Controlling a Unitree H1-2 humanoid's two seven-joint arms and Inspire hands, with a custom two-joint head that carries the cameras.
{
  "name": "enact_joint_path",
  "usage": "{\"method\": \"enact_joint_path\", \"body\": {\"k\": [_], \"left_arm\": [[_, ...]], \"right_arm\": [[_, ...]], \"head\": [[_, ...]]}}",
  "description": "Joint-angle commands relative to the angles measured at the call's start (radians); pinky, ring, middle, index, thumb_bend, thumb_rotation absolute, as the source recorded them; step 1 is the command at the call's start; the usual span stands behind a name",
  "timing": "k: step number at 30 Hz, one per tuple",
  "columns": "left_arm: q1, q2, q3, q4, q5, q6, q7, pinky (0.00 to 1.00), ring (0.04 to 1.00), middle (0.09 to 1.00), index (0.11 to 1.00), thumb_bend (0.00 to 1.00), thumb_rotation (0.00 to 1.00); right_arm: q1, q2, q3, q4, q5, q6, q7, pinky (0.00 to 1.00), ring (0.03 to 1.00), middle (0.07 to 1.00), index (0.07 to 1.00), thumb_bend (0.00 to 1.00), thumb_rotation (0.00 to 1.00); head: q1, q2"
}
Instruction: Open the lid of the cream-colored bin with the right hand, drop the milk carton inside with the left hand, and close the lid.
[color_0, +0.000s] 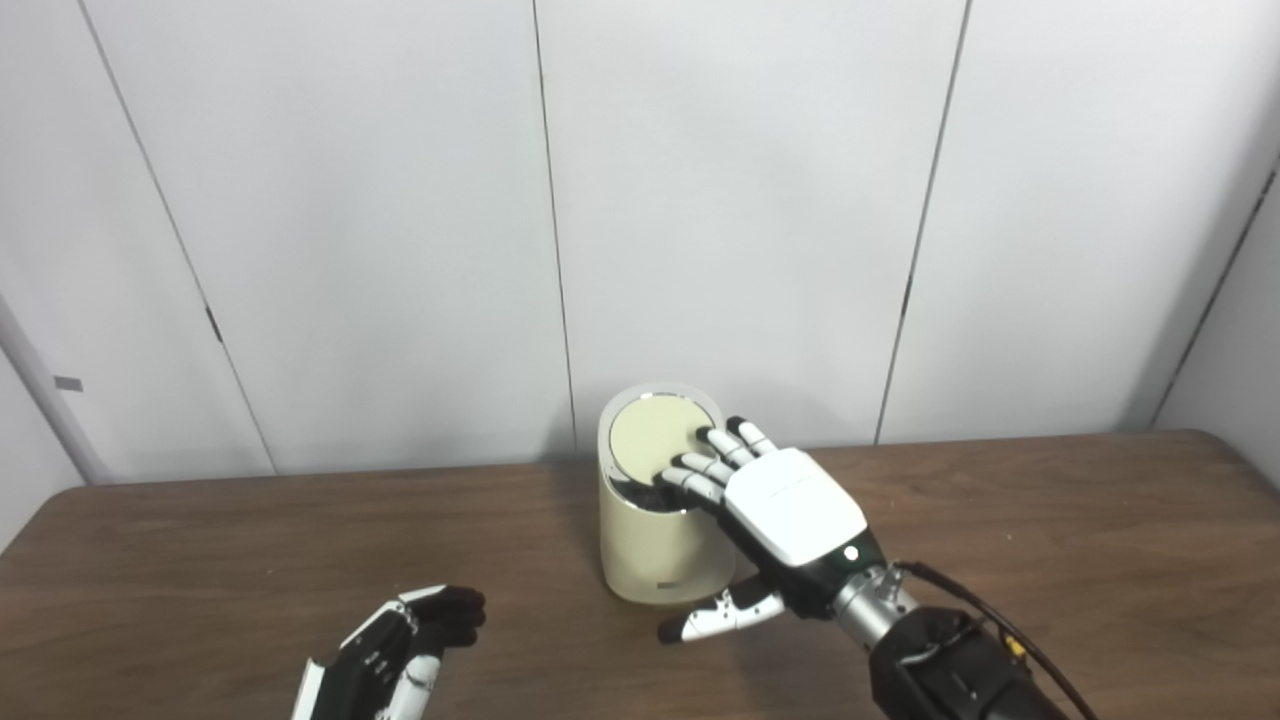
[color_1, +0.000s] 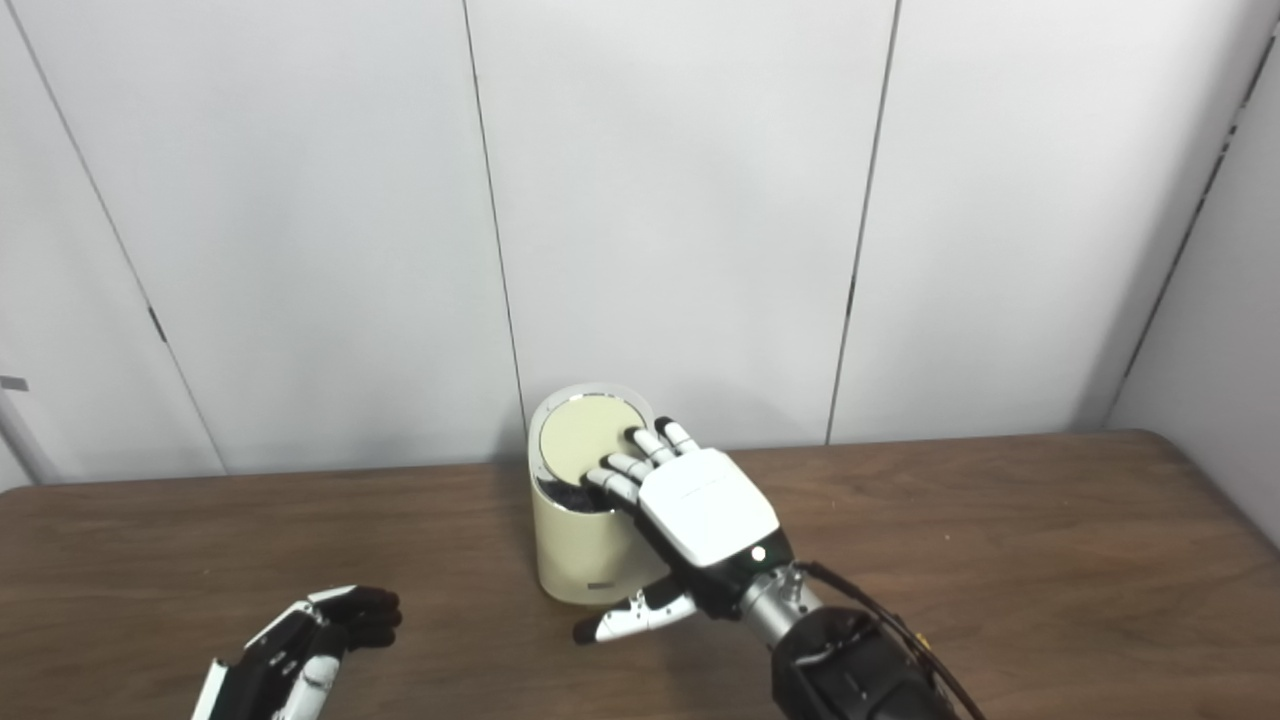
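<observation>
The cream-colored bin (color_1: 585, 520) stood upright on the brown worktop (color_1: 1000, 540), close to the white panelled wall (color_1: 660, 200). Its round lid (color_1: 585, 438) was tilted, with a dark gap showing at the near edge. The right hand (color_1: 700, 515) lay palm-down over the bin's right side; its fingers (color_1: 625, 468) were spread and rested on the lid, while the thumb pointed left, low in front of the bin wall. The left hand (color_1: 300, 645) was at the lower left, well apart from the bin, with dark fingertips curled and nothing held.
</observation>
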Motion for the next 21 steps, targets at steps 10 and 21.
{"method": "enact_joint_path", "body": {"k": [10,21], "left_arm": [[0.000,0.001,0.000,-0.067,-0.005,0.018,0.000,0.69,0.690,0.698,0.674,0.42,0.62],[-0.004,-0.001,-0.006,-0.072,0.004,0.027,0.001,0.69,0.692,0.701,0.676,0.42,0.63]], "right_arm": [[0.005,0.016,-0.030,0.030,0.211,0.070,0.203,0.97,0.875,0.750,0.743,0.67,0.85],[-0.017,-0.009,0.000,0.039,0.209,0.091,0.238,0.96,0.875,0.761,0.749,0.69,0.89]], "head": [[0.006,0.011],[0.012,0.013]]}}
